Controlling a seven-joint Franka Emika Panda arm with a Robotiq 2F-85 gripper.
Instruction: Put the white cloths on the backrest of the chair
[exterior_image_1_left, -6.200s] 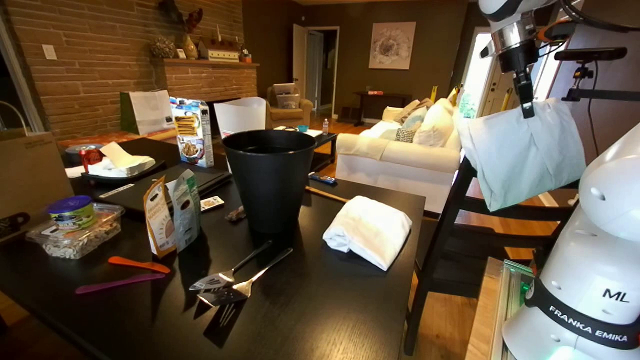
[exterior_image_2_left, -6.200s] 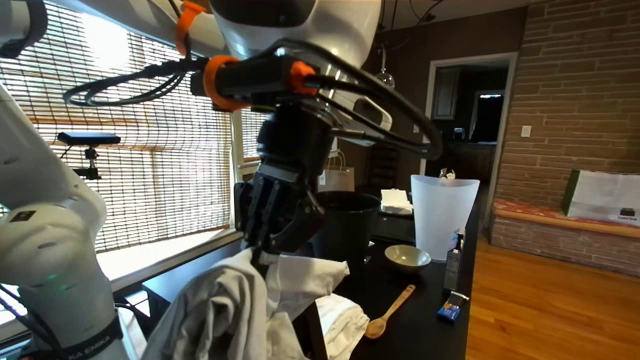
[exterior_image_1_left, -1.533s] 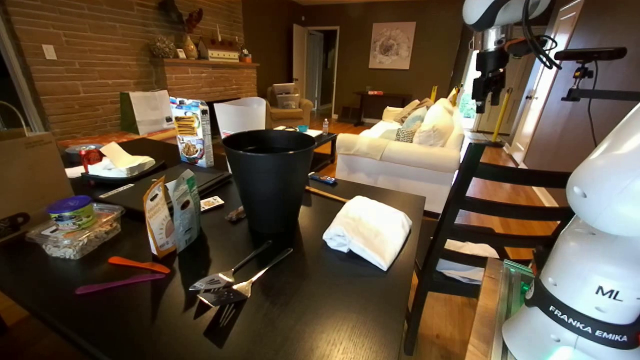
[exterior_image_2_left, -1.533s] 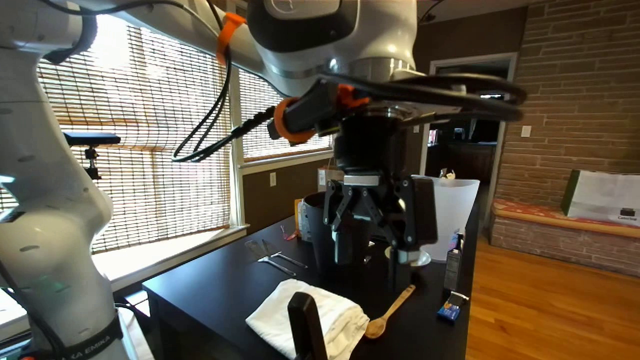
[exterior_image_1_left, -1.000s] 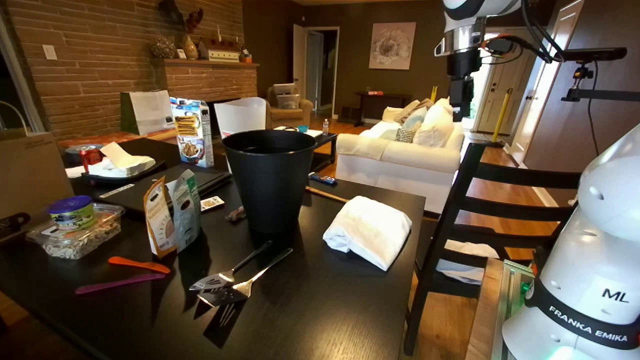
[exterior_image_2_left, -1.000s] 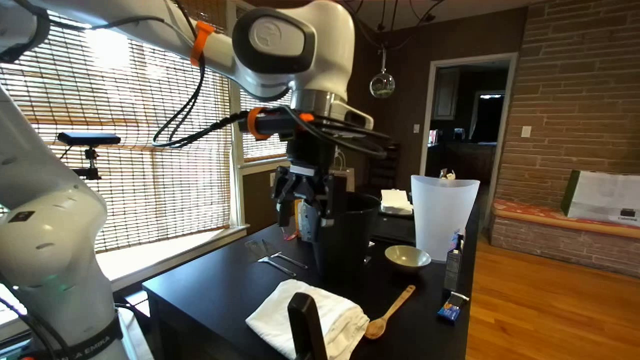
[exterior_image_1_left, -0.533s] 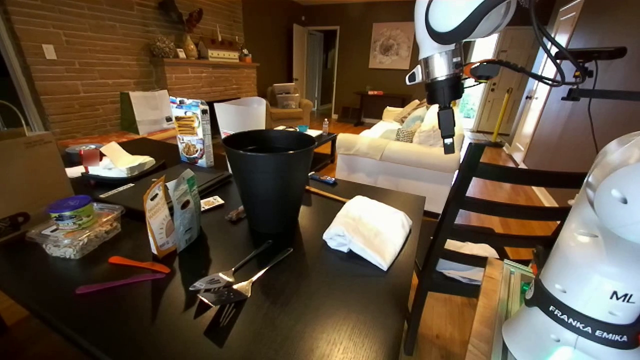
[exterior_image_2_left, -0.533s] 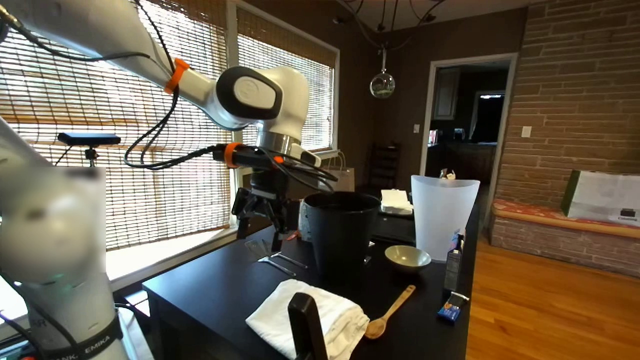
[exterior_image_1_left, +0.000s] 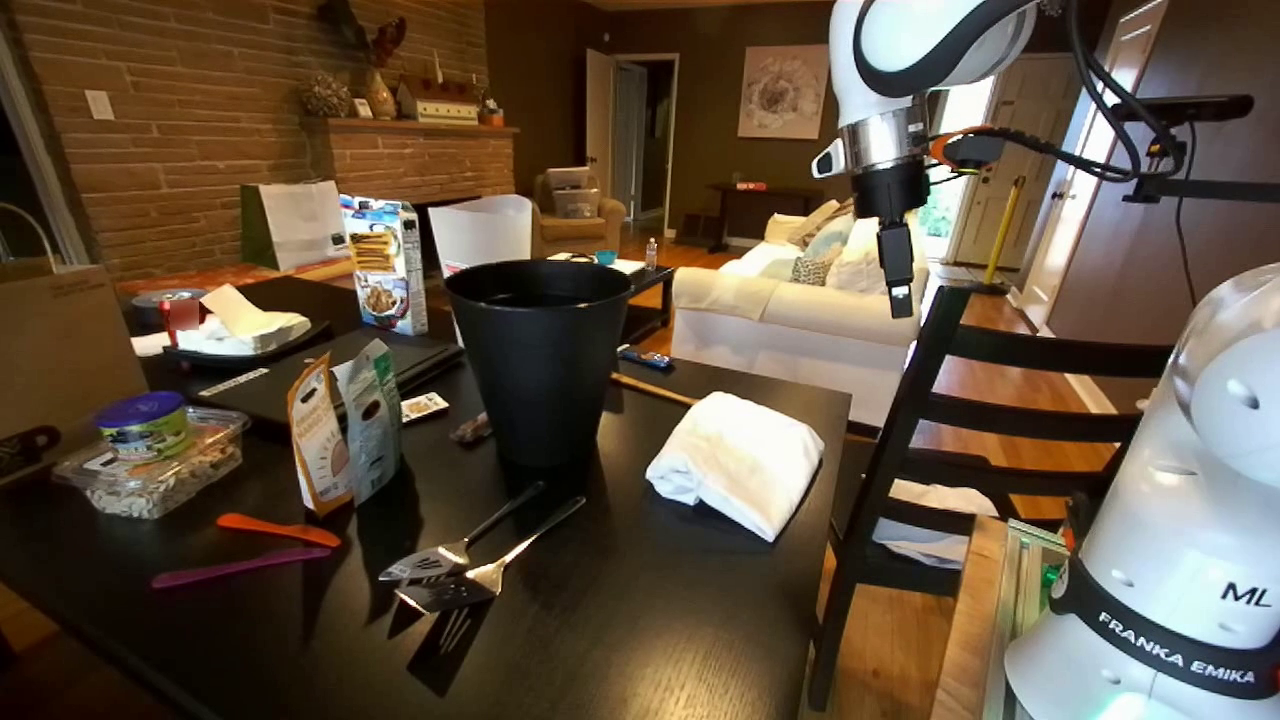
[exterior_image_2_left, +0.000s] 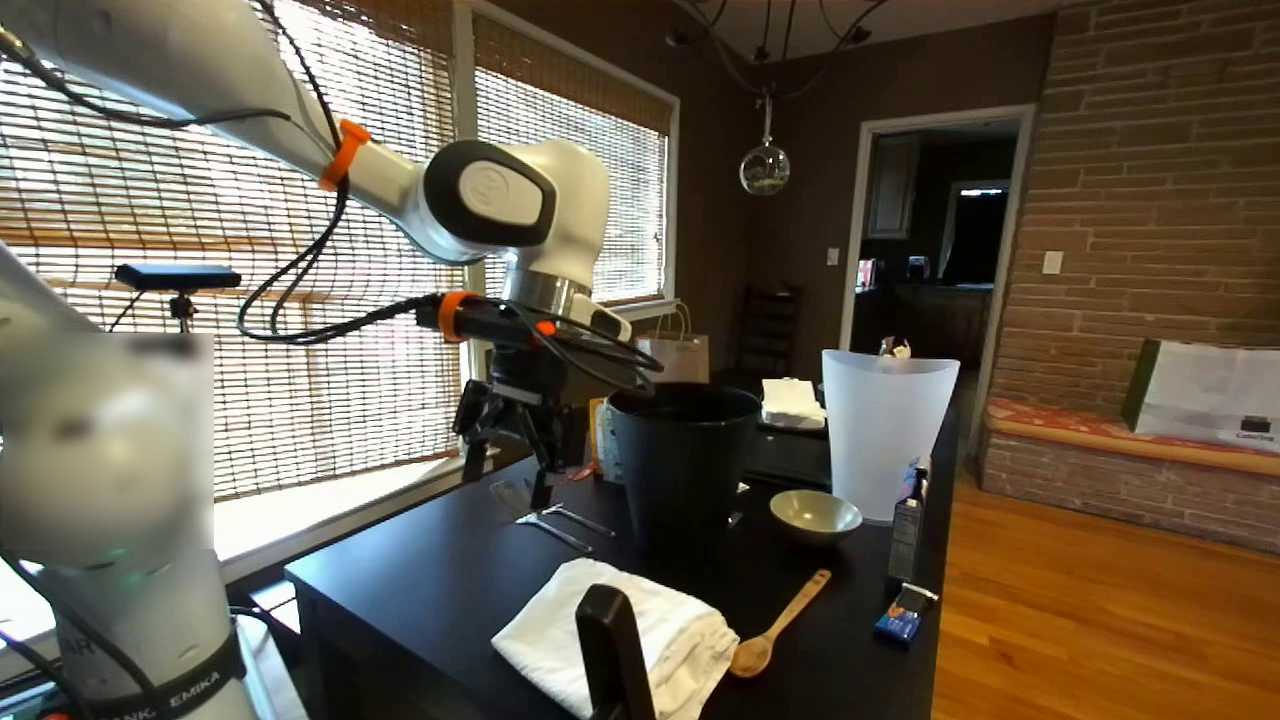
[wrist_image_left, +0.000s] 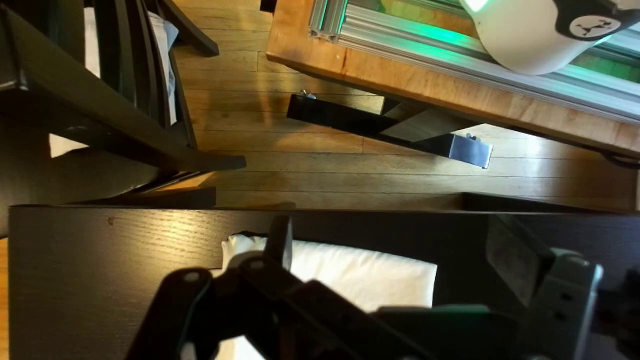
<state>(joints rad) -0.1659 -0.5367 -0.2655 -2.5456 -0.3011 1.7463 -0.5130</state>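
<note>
1st cloth (exterior_image_1_left: 738, 460) on tbl (exterior_image_1_left: 660, 610), 2nd cloth (exterior_image_1_left: 928, 543) on chair (exterior_image_1_left: 1030, 416) seat.
In an ext. view: chair R of tbl, bin (exterior_image_1_left: 535, 380) L of 1st cloth, utensils (exterior_image_1_left: 487, 577) before bin.

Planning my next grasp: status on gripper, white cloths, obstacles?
Gripper open, empty. Folded white cloth on table; second cloth visible low through chair slats, not over backrest. Possible snag: black wastebasket, same table.

Black bin (exterior_image_1_left: 540, 370) on a dark table (exterior_image_1_left: 650, 630), two pouches (exterior_image_1_left: 370, 430) upright, two spatulas (exterior_image_1_left: 428, 564) flat, blue packet (exterior_image_2_left: 900, 622) by the table's edge, bowl (exterior_image_2_left: 815, 512) and wooden spoon (exterior_image_2_left: 756, 652) farther in, pale sofa (exterior_image_1_left: 790, 345) beyond
</note>
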